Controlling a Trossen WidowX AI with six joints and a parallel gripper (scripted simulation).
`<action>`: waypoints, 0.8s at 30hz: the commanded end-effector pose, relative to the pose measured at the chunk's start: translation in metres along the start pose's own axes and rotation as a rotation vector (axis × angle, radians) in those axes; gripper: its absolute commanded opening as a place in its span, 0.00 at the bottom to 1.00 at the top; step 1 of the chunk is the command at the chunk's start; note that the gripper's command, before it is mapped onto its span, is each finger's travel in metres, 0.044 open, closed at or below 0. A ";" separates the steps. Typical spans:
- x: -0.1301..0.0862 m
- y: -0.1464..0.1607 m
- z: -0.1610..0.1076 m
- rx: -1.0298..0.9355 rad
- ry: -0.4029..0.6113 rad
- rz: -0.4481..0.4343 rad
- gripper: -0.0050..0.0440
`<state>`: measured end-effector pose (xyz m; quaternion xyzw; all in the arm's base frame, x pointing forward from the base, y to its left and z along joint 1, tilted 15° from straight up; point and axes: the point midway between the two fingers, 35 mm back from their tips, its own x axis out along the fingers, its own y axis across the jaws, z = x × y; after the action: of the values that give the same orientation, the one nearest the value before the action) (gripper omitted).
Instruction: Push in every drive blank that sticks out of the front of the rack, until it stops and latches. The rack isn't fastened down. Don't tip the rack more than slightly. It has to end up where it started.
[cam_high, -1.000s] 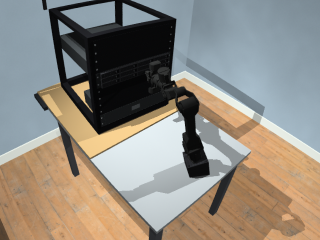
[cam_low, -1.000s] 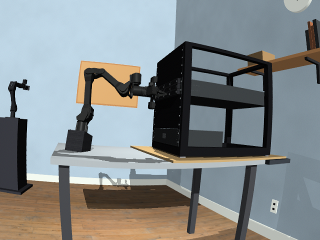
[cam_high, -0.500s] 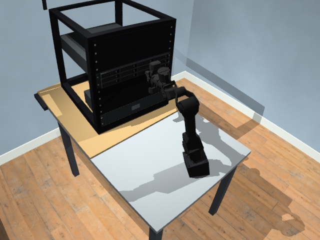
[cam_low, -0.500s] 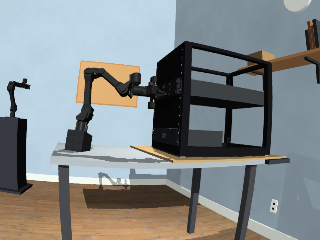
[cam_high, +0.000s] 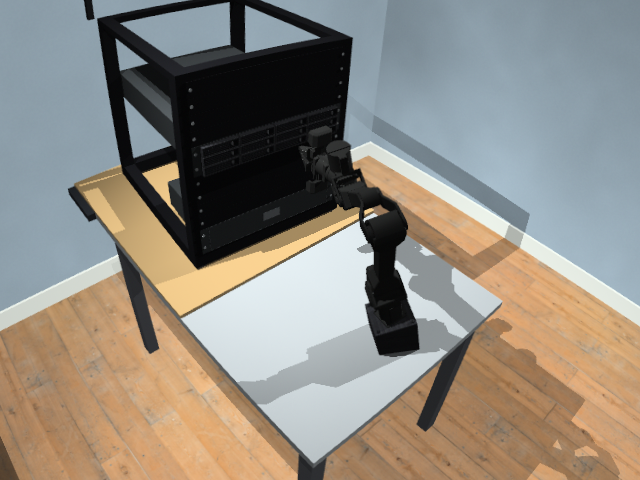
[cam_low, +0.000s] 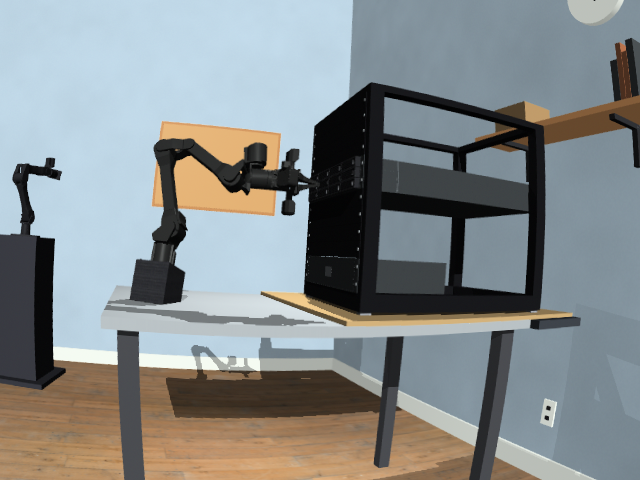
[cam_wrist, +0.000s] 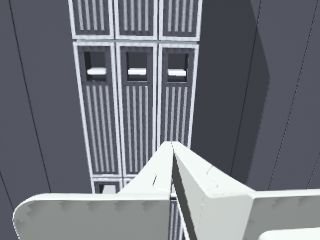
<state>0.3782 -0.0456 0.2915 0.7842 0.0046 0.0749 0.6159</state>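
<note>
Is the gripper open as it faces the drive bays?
No, in the wrist view the gripper has its two fingers pressed together into a wedge, nothing between them.

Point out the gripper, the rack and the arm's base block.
gripper (cam_low: 313, 182), exterior view, at its closed fingertips.
rack (cam_low: 374, 155), exterior view, on its front corner post.
base block (cam_high: 408, 343), top view, on its lower front corner.

Blue-grey walls (cam_low: 454, 46), white skirting (cam_high: 522, 242), wood plank floor (cam_high: 82, 392). Desk (cam_high: 289, 320): pale top, dark legs, tan board (cam_high: 155, 248) over its far end. Wall shelf (cam_low: 578, 121) with box (cam_low: 522, 111) and books (cam_low: 622, 64); orange panel (cam_low: 201, 180), power outlet (cam_low: 548, 411)
</note>
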 end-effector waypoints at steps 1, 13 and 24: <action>-0.011 0.003 -0.001 0.000 0.003 0.005 0.00; -0.012 0.007 0.008 0.000 0.003 0.005 0.00; -0.017 0.024 0.048 0.000 0.003 0.005 0.00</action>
<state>0.3645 -0.0929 0.2908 0.7876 0.0053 0.0658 0.6126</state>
